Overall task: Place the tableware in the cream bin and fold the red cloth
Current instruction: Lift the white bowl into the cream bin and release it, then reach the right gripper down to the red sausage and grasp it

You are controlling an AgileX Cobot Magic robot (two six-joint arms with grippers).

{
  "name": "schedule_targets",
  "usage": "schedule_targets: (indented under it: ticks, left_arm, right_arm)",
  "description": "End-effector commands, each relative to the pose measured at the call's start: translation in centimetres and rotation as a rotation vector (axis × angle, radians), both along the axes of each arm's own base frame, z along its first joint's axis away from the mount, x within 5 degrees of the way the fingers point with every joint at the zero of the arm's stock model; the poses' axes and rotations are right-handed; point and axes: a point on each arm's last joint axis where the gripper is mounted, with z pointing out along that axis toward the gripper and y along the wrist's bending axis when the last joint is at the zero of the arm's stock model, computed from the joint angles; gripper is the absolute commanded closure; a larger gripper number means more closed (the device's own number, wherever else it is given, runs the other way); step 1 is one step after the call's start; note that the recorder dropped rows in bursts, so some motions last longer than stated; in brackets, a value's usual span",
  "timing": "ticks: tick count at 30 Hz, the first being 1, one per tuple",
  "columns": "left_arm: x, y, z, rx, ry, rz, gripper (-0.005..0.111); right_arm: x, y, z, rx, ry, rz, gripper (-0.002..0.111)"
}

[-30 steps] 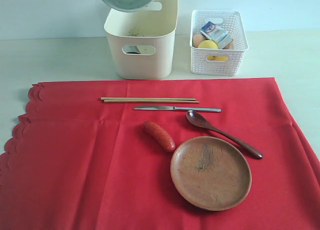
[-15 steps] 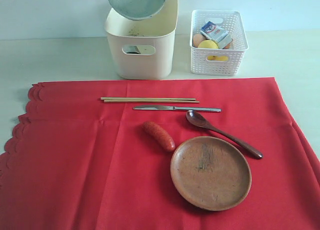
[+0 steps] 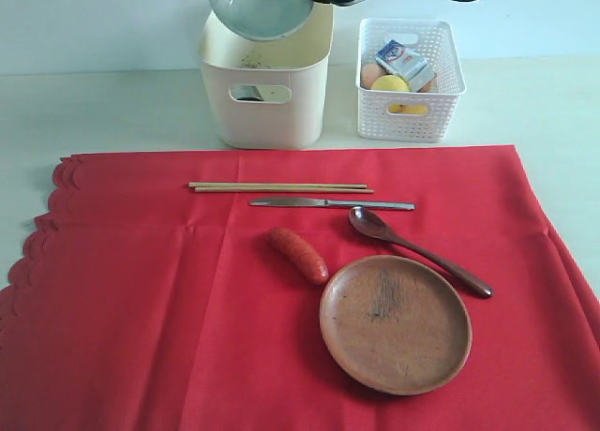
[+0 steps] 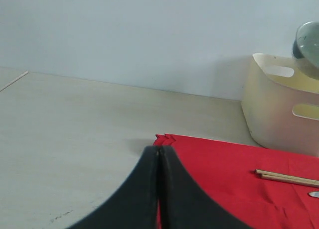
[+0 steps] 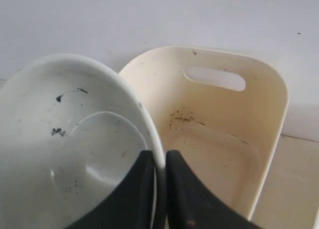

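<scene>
My right gripper (image 5: 159, 159) is shut on the rim of the pale speckled bowl (image 5: 65, 149), one finger inside and one outside. It holds the bowl (image 3: 260, 7) tilted over the mouth of the cream bin (image 3: 265, 108); the arm enters at the top edge. On the red cloth (image 3: 141, 309) lie wooden chopsticks (image 3: 281, 186), a slim metal knife (image 3: 328, 203), a dark wooden spoon (image 3: 412, 248) and a round brown plate (image 3: 395, 323). My left gripper (image 4: 159, 152) is shut and empty, above the table by the cloth's (image 4: 224, 179) corner.
A white lattice basket (image 3: 411, 66) with a lemon and other foods stands right of the bin. A red sausage (image 3: 298, 254) lies on the cloth between knife and plate. The cloth's scalloped edge is at the left.
The bowl has come down and to the right, closer to the bin's mouth. The right arm has come into the exterior view at the top. Things on the cloth have not moved.
</scene>
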Motion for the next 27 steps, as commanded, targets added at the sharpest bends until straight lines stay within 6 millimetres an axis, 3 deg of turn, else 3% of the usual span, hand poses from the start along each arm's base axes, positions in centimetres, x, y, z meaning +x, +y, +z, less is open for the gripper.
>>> schedule_targets:
  ticks: [1, 6, 10, 15, 17, 20, 27]
  left_arm:
    - [0.0, 0.0, -0.1, 0.002, -0.004, 0.001, 0.107]
    - [0.0, 0.0, -0.1, 0.002, -0.004, 0.001, 0.107]
    - [0.0, 0.0, -0.1, 0.002, -0.004, 0.001, 0.107]
    - [0.0, 0.0, -0.1, 0.002, -0.004, 0.001, 0.107]
    - [0.0, 0.0, -0.1, 0.002, -0.004, 0.001, 0.107]
    - [0.0, 0.0, -0.1, 0.002, -0.004, 0.001, 0.107]
    - [0.0, 0.0, -0.1, 0.002, -0.004, 0.001, 0.107]
  right_arm:
    - [0.3, -0.2, 0.7, 0.021, -0.029, -0.029, 0.082]
    - [0.3, -0.2, 0.7, 0.019, -0.03, -0.028, 0.06]
    - [0.3, -0.2, 0.7, 0.019, -0.03, -0.028, 0.051]
    - [-0.4, -0.2, 2.2, 0.027, -0.026, 0.005, 0.05]
    - [-1.0, -0.5, 2.8, -0.106, -0.053, 0.074, 0.052]
    - [-2.2, -0.6, 4.0, -0.15, -0.019, 0.144, 0.052]
    - [-5.1, -1.6, 8.6, -0.262, -0.049, 0.23, 0.052]
